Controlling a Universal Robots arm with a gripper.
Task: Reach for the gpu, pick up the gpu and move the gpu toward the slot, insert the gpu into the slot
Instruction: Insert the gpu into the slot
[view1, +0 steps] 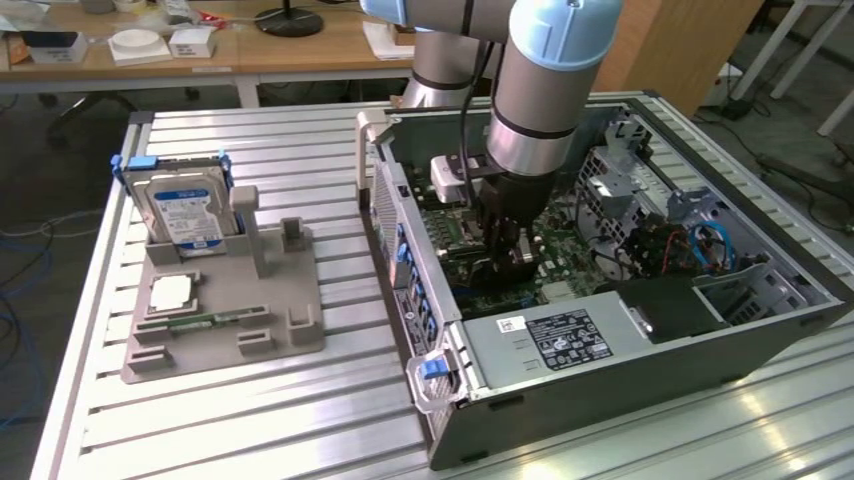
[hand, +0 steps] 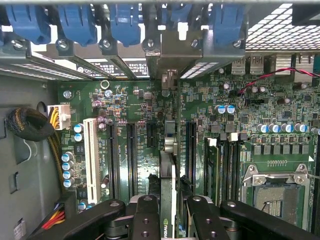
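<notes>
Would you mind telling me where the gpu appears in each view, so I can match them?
Exterior view: the gpu hangs edge-on under the claw, inside the open computer case.
Wrist view: the gpu stands edge-on between the claw's fingers.
Shared landmark: the green motherboard.

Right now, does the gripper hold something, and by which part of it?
Yes. The gripper holds the gpu by its upper edge, one finger on each flat face. The card stands on edge over the motherboard, inside the computer case.
</notes>
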